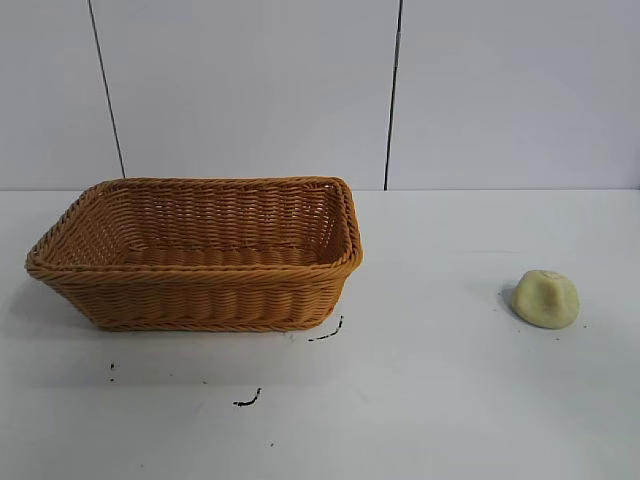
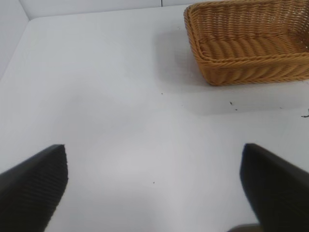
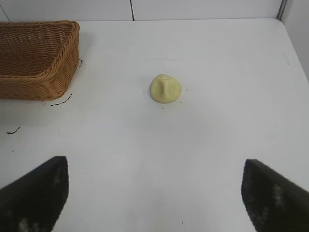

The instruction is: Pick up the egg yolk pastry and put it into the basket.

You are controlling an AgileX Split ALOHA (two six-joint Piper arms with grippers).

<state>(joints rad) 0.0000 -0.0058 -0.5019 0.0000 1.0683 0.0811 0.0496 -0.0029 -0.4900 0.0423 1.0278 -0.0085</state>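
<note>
The egg yolk pastry (image 1: pixel 546 298), a small pale yellow dome, lies on the white table at the right; it also shows in the right wrist view (image 3: pixel 165 88). The orange-brown wicker basket (image 1: pixel 200 290) stands at the left and holds nothing; it also shows in the left wrist view (image 2: pixel 246 67) and in the right wrist view (image 3: pixel 38 77). My right gripper (image 3: pixel 155 193) is open and empty, well short of the pastry. My left gripper (image 2: pixel 154 186) is open and empty over bare table, away from the basket. Neither gripper shows in the exterior view.
Small black marks (image 1: pixel 247 400) lie on the table in front of the basket. A white wall with dark vertical seams (image 1: pixel 393 90) stands behind the table.
</note>
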